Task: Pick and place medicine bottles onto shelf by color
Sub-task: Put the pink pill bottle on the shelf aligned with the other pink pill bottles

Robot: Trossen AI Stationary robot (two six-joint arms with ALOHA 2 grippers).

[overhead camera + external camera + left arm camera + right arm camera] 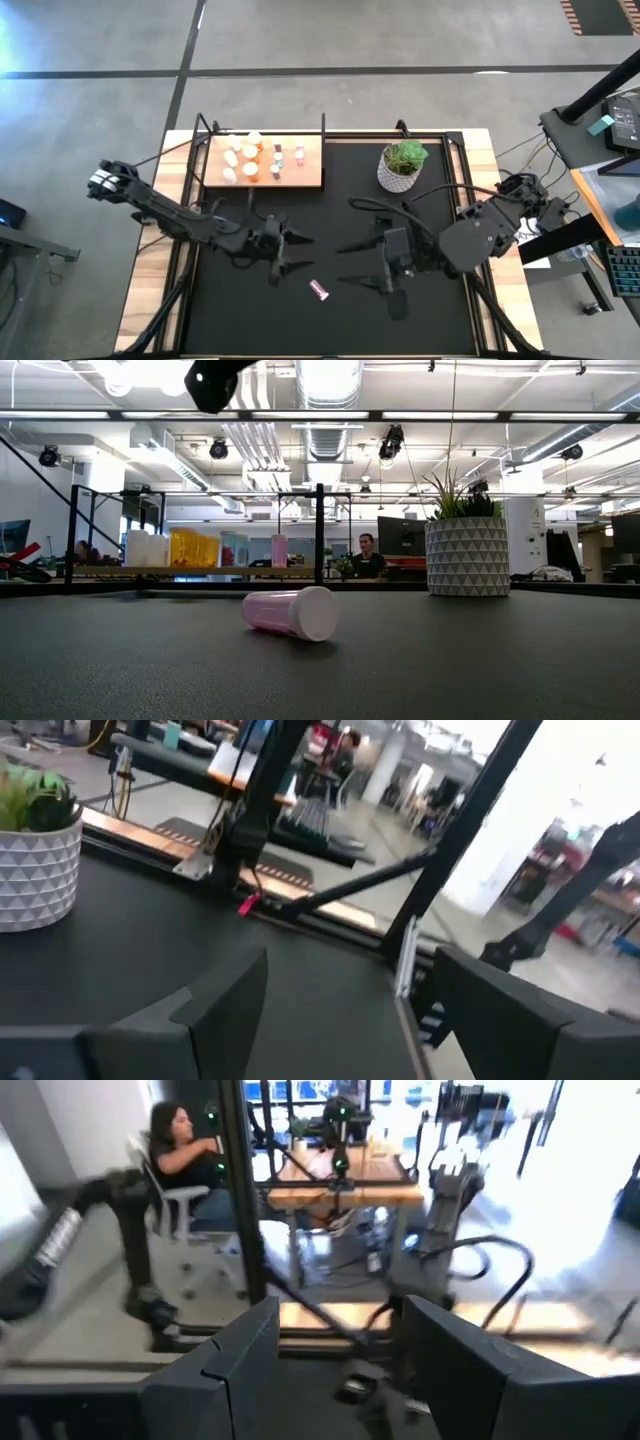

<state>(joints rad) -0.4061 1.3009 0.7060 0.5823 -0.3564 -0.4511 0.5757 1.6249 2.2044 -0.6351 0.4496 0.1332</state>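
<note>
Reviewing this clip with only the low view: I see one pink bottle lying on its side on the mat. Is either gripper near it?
Observer: From above, both look near: the pink bottle lies between the left gripper and the right gripper, touched by neither.
Operator: Are the jaws holding anything?
Observer: Both stand open and empty; the left wrist view shows only bare mat between its fingers.
Operator: How far along is the sorting?
Observer: The other bottles already stand in rows on the shelf, at the mat's far left corner, beside the plant pot.
</note>
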